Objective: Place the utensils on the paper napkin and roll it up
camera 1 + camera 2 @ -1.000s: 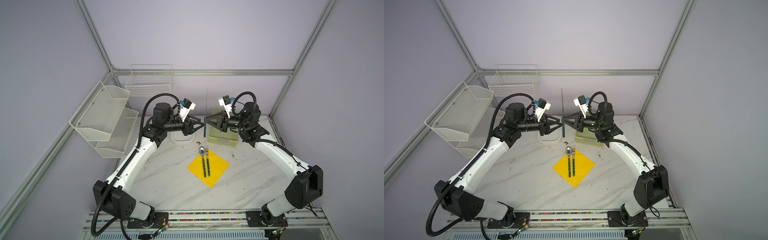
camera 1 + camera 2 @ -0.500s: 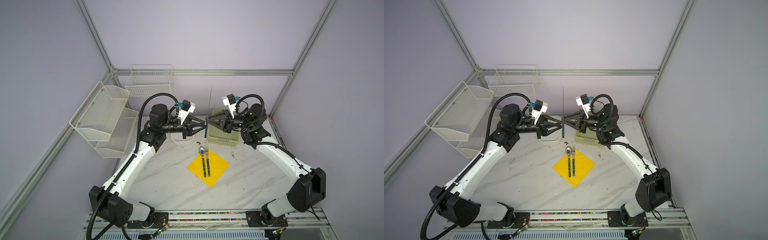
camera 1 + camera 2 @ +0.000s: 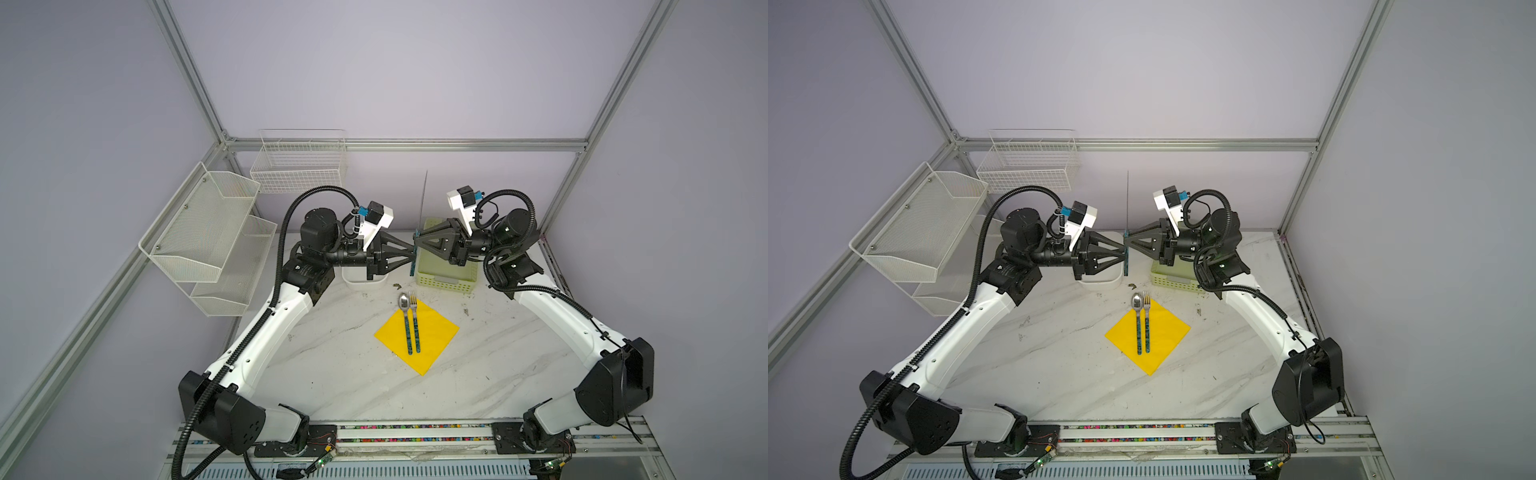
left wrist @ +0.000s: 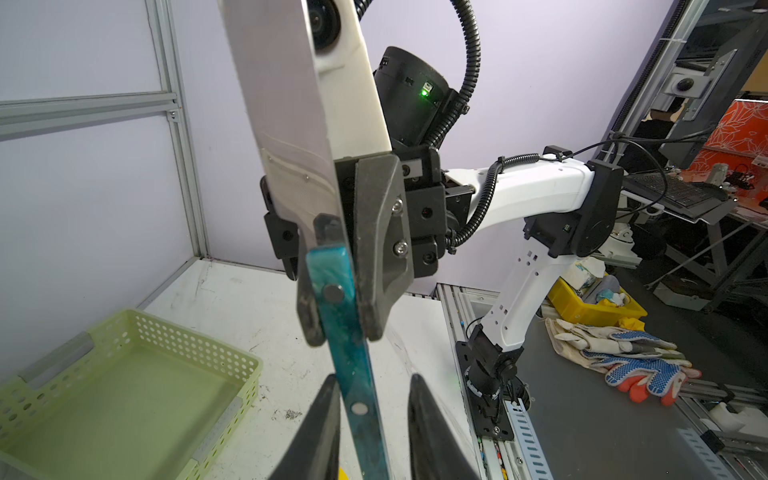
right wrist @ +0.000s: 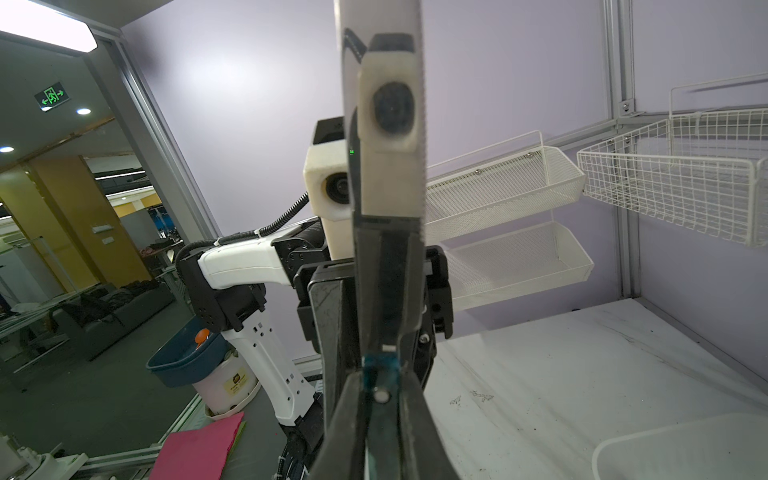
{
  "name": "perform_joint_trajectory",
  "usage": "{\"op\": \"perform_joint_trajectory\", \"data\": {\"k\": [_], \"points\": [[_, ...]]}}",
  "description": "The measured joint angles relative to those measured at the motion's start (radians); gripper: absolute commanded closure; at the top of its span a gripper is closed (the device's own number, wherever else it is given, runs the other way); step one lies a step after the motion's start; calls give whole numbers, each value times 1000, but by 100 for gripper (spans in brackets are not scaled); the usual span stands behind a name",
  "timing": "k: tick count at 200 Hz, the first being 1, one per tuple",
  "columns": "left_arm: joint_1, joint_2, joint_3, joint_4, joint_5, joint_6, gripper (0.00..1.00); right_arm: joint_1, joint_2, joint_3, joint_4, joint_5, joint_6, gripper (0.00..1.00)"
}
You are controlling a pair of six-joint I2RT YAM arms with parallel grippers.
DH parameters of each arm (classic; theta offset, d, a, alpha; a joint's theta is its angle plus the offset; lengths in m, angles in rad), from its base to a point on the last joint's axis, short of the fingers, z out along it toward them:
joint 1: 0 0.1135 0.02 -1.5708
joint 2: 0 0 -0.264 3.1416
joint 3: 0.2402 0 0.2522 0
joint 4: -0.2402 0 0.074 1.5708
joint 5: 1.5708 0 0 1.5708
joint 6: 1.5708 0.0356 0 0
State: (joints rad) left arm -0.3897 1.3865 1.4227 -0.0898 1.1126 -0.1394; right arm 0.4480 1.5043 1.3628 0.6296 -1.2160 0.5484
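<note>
A knife (image 3: 424, 195) with a teal handle (image 4: 345, 332) stands upright in the air above the back of the table, blade up. My right gripper (image 5: 382, 376) is shut on the top of the handle. My left gripper (image 4: 374, 379) straddles the handle lower down. One finger touches it and a gap shows on the other side. In both top views the two grippers meet tip to tip (image 3: 414, 257) (image 3: 1128, 240). The yellow paper napkin (image 3: 436, 332) (image 3: 1167, 332) lies mid-table with a spoon (image 3: 404, 301) and fork (image 3: 413, 299) side by side on it.
A pale green perforated basket (image 3: 446, 278) (image 4: 124, 395) sits under my right gripper at the back. A white tub (image 3: 361, 282) stands beneath my left gripper. White mesh shelves (image 3: 208, 232) and a wire basket (image 3: 299, 162) hang on the left and back walls.
My left gripper has moved right up to the knife and its jaws have narrowed around the handle. The right gripper has kept hold of the knife and lifted it slightly.
</note>
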Motion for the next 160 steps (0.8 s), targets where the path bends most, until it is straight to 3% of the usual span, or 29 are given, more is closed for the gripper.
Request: {"op": "perform_joint_trajectory", "data": {"k": [105, 160], "points": [[-17, 59, 0, 23, 24, -39, 79, 2, -1, 0, -24, -2, -28, 100], [-18, 59, 0, 69, 28, -79, 77, 3, -8, 0, -37, -3, -40, 100]]}}
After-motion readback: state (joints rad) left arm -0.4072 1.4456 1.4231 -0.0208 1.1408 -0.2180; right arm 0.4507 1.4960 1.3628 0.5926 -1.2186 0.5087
